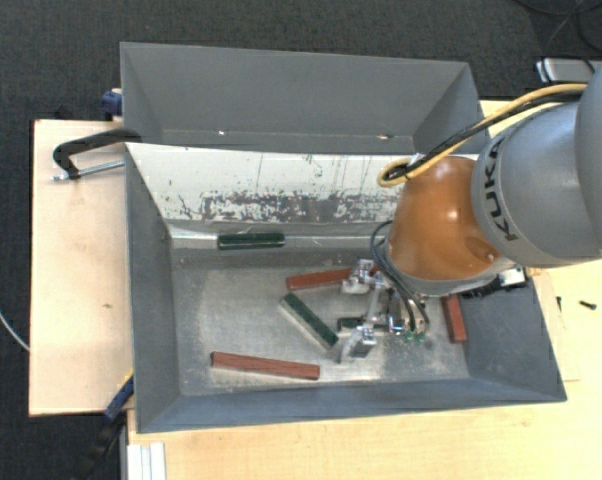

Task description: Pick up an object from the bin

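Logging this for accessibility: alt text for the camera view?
Pincer hangs open low in the grey bin, by the end of a diagonal dark green bar. Three reddish-brown bars and another green bar lie scattered around.

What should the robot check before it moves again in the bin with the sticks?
1. Jaws spread: ok, they stand open, low in the bin's right half.
2. Something between the jaws: cannot tell; the slanted green bar ends just beside them.
3. Reddish bar out of the way: not ok, its end lies right by one jaw.
4. Short red bar free: cannot tell, the arm covers part of it.
5. Other bars out of the way: ok, the front brown bar and back green bar lie well apart.
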You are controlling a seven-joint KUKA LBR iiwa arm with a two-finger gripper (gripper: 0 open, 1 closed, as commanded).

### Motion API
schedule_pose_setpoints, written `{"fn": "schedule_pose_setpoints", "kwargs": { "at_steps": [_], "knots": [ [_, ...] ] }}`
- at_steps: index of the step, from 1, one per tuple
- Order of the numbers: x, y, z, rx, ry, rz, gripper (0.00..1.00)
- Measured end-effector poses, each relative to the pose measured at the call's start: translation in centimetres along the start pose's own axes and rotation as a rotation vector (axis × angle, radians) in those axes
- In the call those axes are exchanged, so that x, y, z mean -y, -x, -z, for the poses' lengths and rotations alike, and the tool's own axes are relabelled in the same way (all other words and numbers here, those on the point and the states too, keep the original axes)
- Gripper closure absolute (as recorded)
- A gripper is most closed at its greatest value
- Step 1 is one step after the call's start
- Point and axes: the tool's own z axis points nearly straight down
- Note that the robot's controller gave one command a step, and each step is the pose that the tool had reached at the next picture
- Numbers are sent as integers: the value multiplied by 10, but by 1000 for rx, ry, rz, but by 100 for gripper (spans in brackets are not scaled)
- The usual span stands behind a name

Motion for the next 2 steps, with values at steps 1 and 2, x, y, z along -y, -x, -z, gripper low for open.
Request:
{"fn": "schedule_pose_setpoints", "kwargs": {
  "at_steps": [1, 2],
  "knots": [
    [0, 0, 3, 1, 0, -8, 100],
    [0, 0, 3, 1, 0, -8, 100]
  ]
}}
